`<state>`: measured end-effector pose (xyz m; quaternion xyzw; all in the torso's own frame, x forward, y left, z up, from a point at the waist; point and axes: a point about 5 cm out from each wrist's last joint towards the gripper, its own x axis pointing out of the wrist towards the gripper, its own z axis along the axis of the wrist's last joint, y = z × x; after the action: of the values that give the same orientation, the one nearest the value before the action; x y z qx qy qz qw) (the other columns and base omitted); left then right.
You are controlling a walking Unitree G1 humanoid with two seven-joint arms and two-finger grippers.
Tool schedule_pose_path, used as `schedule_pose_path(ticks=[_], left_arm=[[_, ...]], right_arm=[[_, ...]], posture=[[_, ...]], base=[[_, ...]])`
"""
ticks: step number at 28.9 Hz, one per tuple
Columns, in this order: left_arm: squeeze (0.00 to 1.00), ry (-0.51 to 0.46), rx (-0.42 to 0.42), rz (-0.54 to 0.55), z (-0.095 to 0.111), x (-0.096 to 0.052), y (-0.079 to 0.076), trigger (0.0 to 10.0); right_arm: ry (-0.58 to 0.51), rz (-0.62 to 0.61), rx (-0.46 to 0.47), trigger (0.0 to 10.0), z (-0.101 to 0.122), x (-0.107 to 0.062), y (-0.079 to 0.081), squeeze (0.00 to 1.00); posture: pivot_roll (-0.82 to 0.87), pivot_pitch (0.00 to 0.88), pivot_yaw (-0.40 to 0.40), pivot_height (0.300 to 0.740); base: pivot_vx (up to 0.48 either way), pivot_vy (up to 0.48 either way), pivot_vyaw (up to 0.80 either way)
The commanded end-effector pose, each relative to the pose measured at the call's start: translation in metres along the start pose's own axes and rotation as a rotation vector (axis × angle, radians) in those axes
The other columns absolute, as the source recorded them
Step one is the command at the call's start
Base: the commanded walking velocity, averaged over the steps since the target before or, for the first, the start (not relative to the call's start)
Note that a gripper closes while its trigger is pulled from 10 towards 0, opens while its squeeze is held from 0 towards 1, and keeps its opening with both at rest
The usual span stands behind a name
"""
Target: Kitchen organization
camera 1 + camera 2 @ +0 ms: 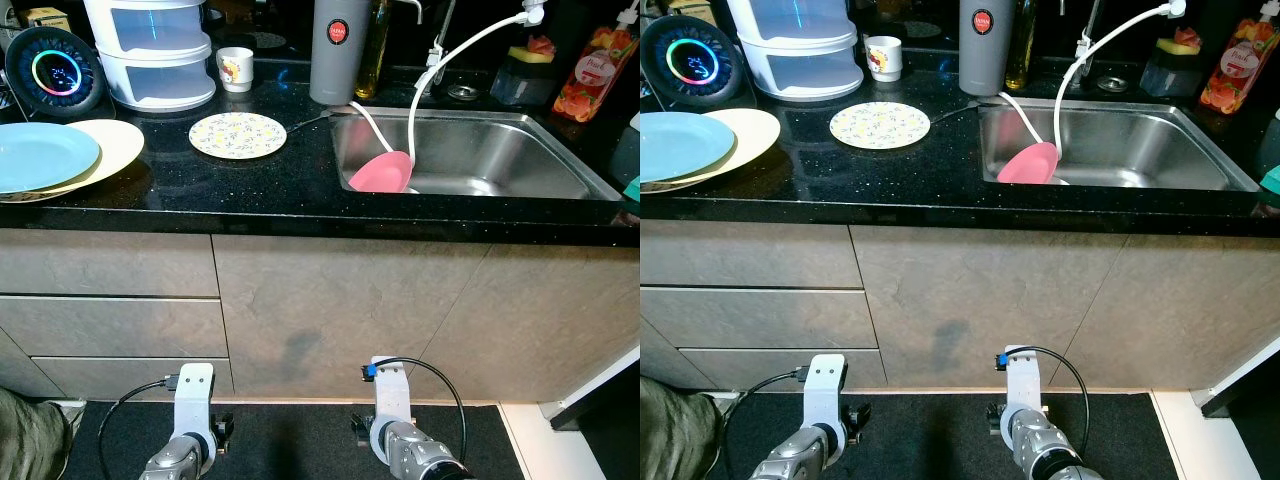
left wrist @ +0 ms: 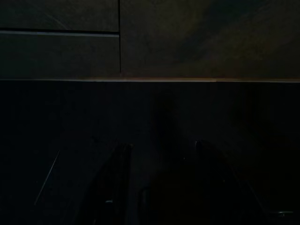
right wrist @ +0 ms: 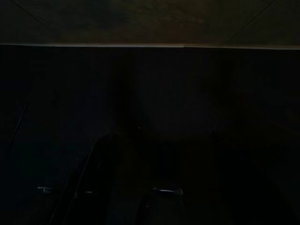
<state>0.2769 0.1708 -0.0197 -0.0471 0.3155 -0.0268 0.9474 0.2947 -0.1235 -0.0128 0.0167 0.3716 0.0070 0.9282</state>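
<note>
Nearest, both arms are seen hanging idle low in front of the cabinet fronts (image 1: 340, 320). The left gripper (image 2: 161, 183) and the right gripper (image 3: 124, 183) are pointed at the dark floor; in the dim wrist views it can be told that their fingers are spread. Nothing is held.

Above, on the black worktop (image 1: 300, 190), a blue plate (image 1: 40, 155) is stacked on a cream plate (image 1: 110, 145) at the robot's left, and a floral plate (image 1: 238, 135) lies apart, near the sink (image 1: 560, 165). A pink ladle (image 1: 382, 172) is leaned inside the sink beside a white hose (image 1: 450, 55).

Farther back, a mug (image 1: 235, 69), a white stacked container (image 1: 160, 50), a grey flask (image 1: 338, 50) and a round display (image 1: 55, 72) are lined along the wall.

The organizing is judged barely begun: plates, ladle and mug are yet to be put away.
</note>
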Motion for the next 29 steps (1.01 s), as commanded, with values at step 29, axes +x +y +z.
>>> schedule_pose_path(ticks=[29], left_arm=[[0.00,0.021,-0.009,0.004,-0.0066,-0.0008,-0.0004,10.0]], right_arm=[[0.038,-0.001,0.007,10.0,-0.0079,-0.0003,-0.0013,0.00]], posture=[[0.02,0.152,-0.048,0.740]], base=[[0.000,0.000,0.00]])
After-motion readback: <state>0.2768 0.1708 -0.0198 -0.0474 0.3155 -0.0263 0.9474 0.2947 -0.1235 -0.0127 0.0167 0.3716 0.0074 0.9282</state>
